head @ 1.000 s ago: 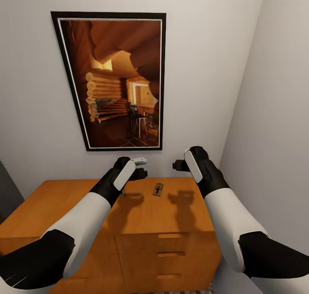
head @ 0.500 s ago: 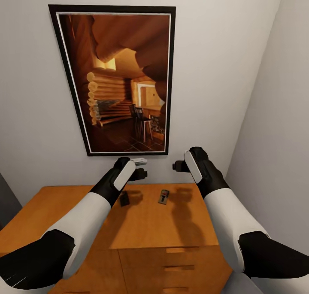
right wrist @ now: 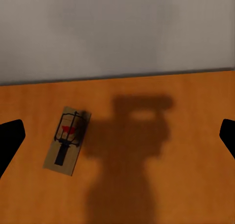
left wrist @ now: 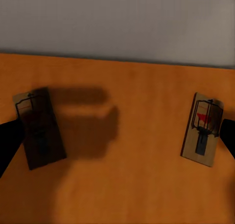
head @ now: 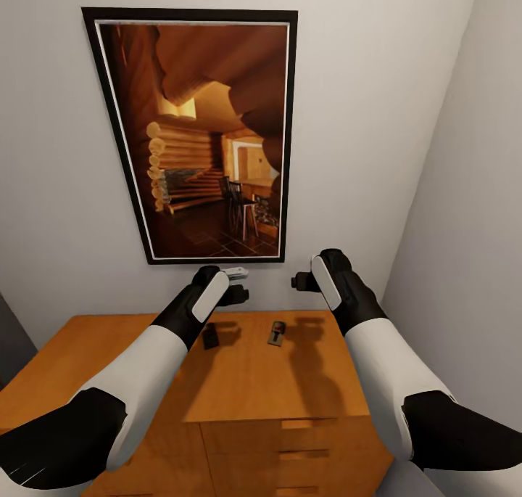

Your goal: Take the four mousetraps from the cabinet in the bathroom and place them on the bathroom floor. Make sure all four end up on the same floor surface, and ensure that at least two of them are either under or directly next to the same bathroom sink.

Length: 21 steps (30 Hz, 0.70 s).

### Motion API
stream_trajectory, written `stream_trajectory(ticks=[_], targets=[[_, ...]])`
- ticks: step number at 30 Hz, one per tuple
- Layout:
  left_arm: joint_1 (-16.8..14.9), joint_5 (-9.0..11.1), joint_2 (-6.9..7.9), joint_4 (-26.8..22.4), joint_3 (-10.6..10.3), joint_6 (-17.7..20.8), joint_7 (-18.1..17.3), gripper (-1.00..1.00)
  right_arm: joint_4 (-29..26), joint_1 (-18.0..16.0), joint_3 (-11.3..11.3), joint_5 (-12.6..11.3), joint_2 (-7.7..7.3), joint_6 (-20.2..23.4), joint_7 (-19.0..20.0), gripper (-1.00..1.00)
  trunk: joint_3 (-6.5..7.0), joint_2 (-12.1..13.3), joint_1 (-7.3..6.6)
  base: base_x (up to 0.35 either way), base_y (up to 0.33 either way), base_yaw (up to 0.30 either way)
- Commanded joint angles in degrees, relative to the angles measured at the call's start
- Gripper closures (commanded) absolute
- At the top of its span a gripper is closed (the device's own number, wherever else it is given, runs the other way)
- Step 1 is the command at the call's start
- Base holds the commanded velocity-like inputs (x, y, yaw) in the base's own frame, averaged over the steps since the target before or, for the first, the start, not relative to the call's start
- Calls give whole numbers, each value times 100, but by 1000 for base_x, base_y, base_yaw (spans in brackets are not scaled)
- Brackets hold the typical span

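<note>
Two mousetraps [head: 210, 335] [head: 277, 332] lie on the cabinet [head: 275, 381] — both grippers' [head: 235, 283] [head: 301, 280] jaws spread, empty.

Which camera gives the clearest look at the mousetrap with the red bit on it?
The right wrist view: the mousetrap lies whole and only partly shadowed on the cabinet. In the left wrist view it sits near the frame edge beside a dark fingertip. The head view shows it tiny.

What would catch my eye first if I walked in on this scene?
Probably the big framed picture of a log cabin interior on the wall, straight above the orange-brown cabinet. Next, two small mousetraps lying on the cabinet top near the wall, with the robot's left gripper and right gripper hovering over them.
</note>
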Motion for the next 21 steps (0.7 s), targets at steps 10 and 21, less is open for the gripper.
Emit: stream_trajectory(ticks=[10, 21], targets=[[-6, 54, 0, -4, -9, 92, 46, -100, -1, -3, 11, -59, 2, 14, -53, -100, -14, -14, 4, 0, 0, 0], [-8, 54, 0, -4, -9, 200, 45, -100, 1, 2, 9, -59, 3, 14, -55, -100, -14, -14, 4, 0, 0, 0]])
